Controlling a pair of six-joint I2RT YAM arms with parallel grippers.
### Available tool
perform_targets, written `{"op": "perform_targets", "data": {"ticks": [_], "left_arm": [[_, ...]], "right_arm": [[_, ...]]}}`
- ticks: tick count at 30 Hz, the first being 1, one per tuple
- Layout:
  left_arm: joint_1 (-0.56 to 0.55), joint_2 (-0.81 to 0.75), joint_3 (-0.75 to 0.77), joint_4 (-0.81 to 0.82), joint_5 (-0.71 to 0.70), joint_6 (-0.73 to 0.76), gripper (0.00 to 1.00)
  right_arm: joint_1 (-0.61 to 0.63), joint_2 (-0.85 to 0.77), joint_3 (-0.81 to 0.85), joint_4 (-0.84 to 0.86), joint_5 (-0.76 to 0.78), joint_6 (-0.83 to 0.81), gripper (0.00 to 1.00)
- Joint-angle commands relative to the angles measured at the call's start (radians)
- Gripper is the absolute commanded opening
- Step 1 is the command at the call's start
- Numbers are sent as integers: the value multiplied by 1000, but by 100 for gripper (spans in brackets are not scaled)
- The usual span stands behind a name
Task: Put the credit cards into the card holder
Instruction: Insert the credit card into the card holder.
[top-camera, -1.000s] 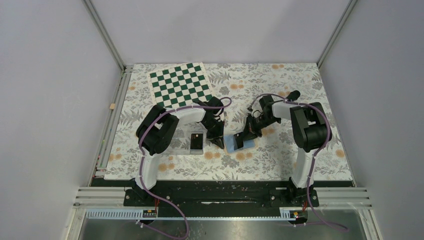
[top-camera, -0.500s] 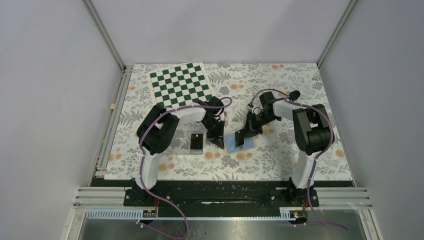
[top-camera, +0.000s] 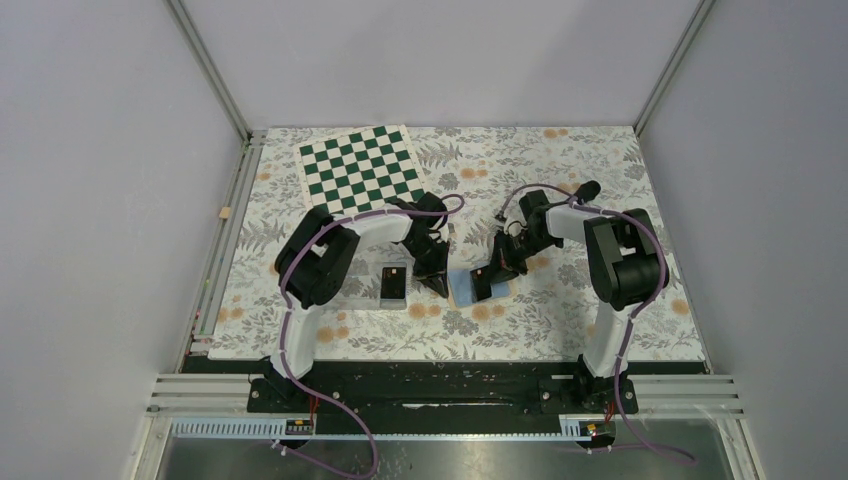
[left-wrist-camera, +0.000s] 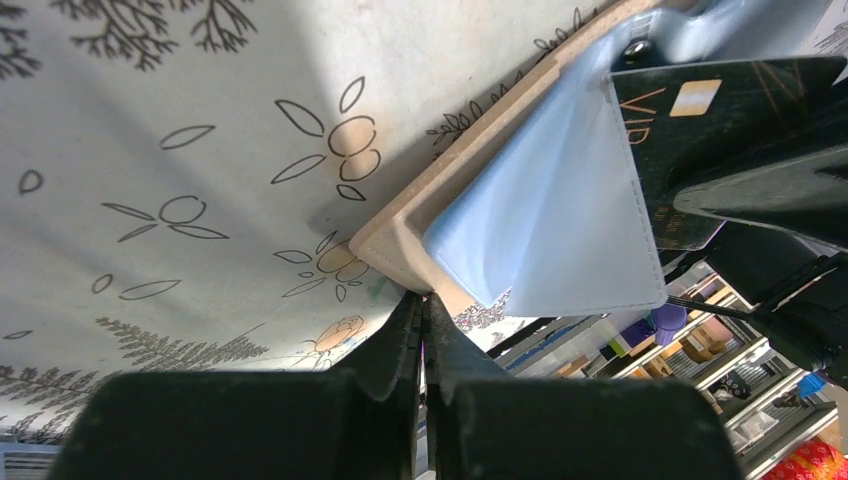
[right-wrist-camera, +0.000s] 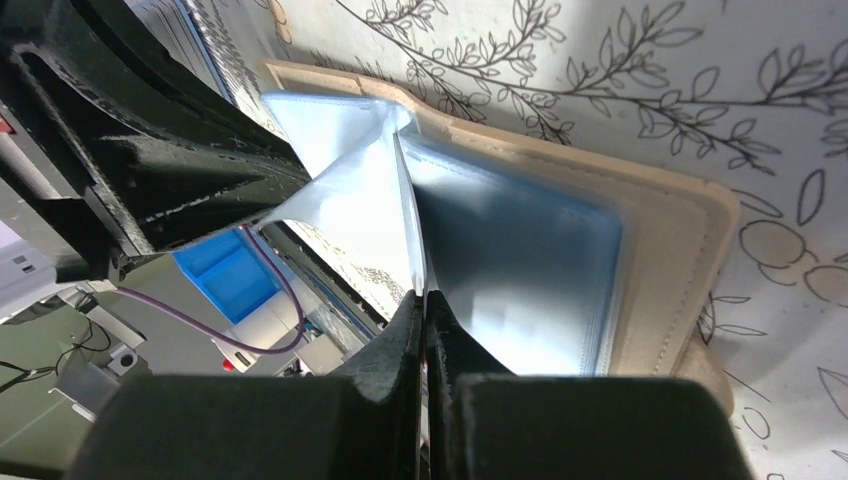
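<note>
card holder lying open on tabletop, right gripper pinching credit card sitting partly in its blue pocket, left gripper pressed together, touching the holder's tan edge, second credit card lying in clear tray left of the holder

light: bright, even | shadows: soft | wrist views: near claws blurred, edges warped
</note>
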Motion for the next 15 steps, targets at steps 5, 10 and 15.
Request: {"op": "perform_targets", "data": {"ticks": [5, 10, 15], "left_arm": [[10, 86, 67, -3, -110, 45, 0], [10, 119, 139, -34, -115, 50, 0], [12, 167, 219, -77, -128, 63, 0]], "right_arm": [[2, -59, -32, -30, 62, -42, 0], [2, -92, -31, -21, 78, -15, 0], [2, -106, -26, -13, 95, 10, 0]]}}
